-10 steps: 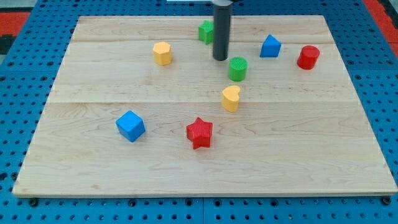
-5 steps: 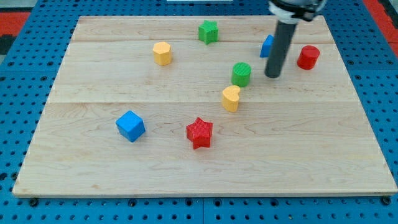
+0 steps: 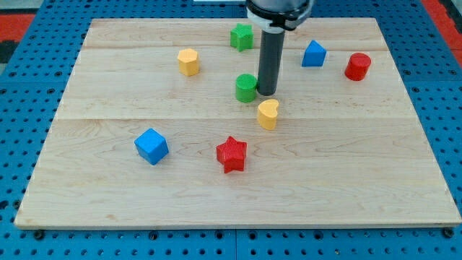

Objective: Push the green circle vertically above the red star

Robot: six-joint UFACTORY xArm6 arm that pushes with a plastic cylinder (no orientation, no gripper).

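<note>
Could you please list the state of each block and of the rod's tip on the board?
my tip: down, against green circle's right side
green circle: upright, above red star
red star: flat, alone
yellow heart: below tip
green star: untouched
blue cube: untouched
red cylinder: upright

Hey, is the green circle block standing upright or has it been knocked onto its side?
Upright. The green circle shows its round flat top facing up, with my tip right at its right edge.

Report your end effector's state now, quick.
No gripper: my tip holds nothing, pressed against the green circle's right side, above the yellow heart.
</note>
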